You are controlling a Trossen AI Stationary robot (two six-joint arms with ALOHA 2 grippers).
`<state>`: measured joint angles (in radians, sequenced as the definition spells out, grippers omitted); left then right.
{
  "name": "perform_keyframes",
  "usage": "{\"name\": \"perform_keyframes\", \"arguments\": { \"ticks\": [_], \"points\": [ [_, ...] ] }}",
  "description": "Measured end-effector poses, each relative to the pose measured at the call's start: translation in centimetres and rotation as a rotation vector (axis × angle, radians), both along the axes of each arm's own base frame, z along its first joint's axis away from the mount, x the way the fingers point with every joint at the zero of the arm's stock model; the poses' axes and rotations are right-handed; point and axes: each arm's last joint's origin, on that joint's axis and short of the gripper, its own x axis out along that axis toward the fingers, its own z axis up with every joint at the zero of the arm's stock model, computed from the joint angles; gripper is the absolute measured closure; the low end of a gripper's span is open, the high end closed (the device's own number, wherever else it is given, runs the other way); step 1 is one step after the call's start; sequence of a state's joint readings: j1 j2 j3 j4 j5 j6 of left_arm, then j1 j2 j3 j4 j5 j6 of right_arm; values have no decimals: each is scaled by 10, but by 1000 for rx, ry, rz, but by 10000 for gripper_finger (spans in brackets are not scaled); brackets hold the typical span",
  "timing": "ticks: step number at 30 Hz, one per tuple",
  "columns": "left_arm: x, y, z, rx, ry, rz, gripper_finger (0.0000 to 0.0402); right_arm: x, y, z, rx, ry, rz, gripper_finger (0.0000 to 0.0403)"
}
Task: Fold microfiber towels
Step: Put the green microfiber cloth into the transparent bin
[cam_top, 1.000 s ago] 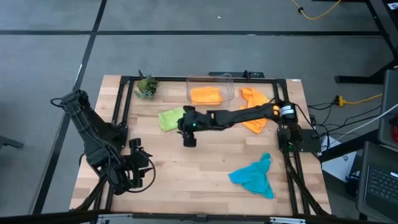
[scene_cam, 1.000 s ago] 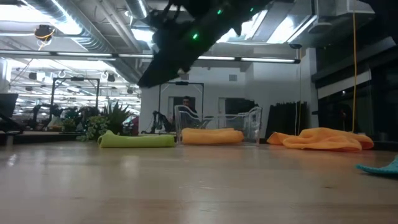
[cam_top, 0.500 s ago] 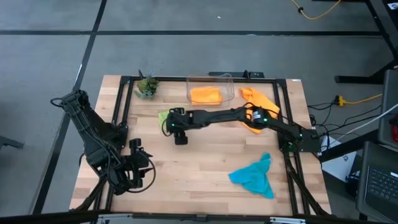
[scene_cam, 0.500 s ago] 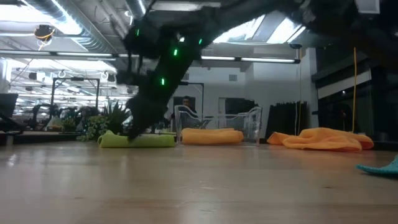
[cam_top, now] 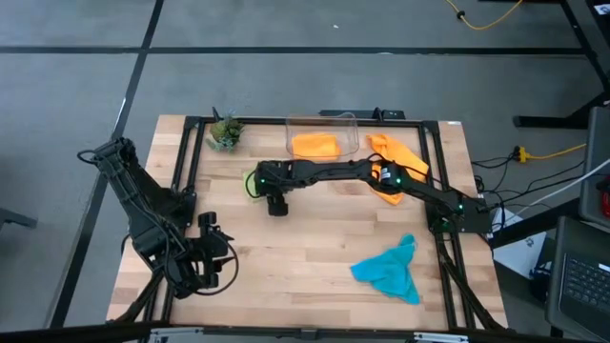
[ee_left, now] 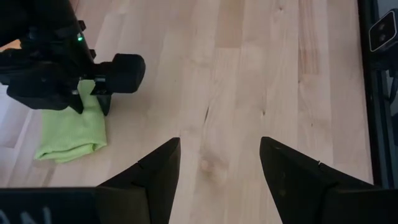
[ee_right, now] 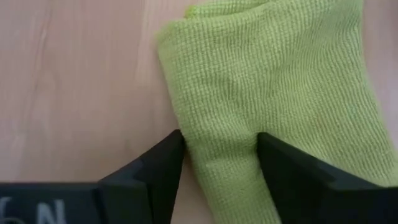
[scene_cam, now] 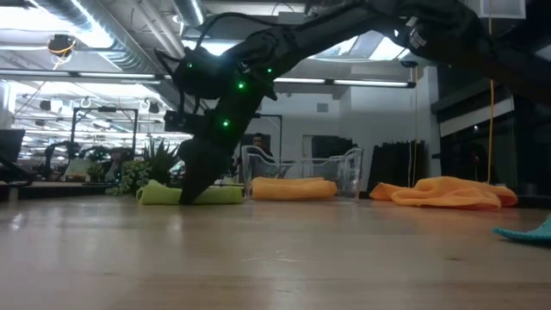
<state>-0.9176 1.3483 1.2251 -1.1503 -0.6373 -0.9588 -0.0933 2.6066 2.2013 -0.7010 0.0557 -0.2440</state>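
Lowered since before, right hand (ee_right: 219, 163) straddles folded lime green towel (ee_right: 273, 93), fingers apart.

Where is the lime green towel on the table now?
In the high view the lime green towel lies folded left of centre, below the potted plant, with the right gripper down over it.

A lime green towel (ee_right: 273, 87) is showing its fine woven ribbing, lying on the pale wood-grain table (cam_top: 315, 248). One orange towel (cam_top: 315, 145) is sitting in the clear bin (cam_top: 322, 122), another orange towel (cam_top: 393, 152) is glowing beside it, a teal towel (cam_top: 389, 269) is lying apart, and black arms are blinking green lights.
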Motion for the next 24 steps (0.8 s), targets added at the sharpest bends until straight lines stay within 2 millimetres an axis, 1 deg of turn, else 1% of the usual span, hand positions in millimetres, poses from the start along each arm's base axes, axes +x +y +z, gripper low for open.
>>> {"name": "perform_keyframes", "arguments": {
  "ticks": [2, 4, 6, 9, 10, 14, 16, 21, 24],
  "points": [
    [0, 0, 0, 0, 0, 0, 188, 0, 7, -1, 0, 3, -21, 213],
    [0, 0, 0, 0, -1, 0, 188, 1, 14, -1, -7, 2, -38, 245],
    [0, 0, 0, 0, 0, 0, 188, 1, 21, -2, -18, -1, -57, 290],
    [0, 0, 0, -1, 0, 0, 188, 1, 27, -2, -28, 2, -49, 369],
    [0, 0, 0, -1, -1, 1, 188, 1, 28, -2, -27, 4, -46, 382],
    [0, 0, 0, -1, 0, 0, 188, 1, 33, 0, -37, 4, -44, 389],
    [0, 0, 0, -1, -1, 0, 188, 1, 35, 9, -44, 7, -42, 390],
    [0, 0, 0, -1, -1, 0, 188, -2, 38, 37, -17, 41, -17, 390],
    [0, 0, 0, -1, 0, 0, 188, -5, 39, 64, -27, 24, -2, 390]
  ]
}}
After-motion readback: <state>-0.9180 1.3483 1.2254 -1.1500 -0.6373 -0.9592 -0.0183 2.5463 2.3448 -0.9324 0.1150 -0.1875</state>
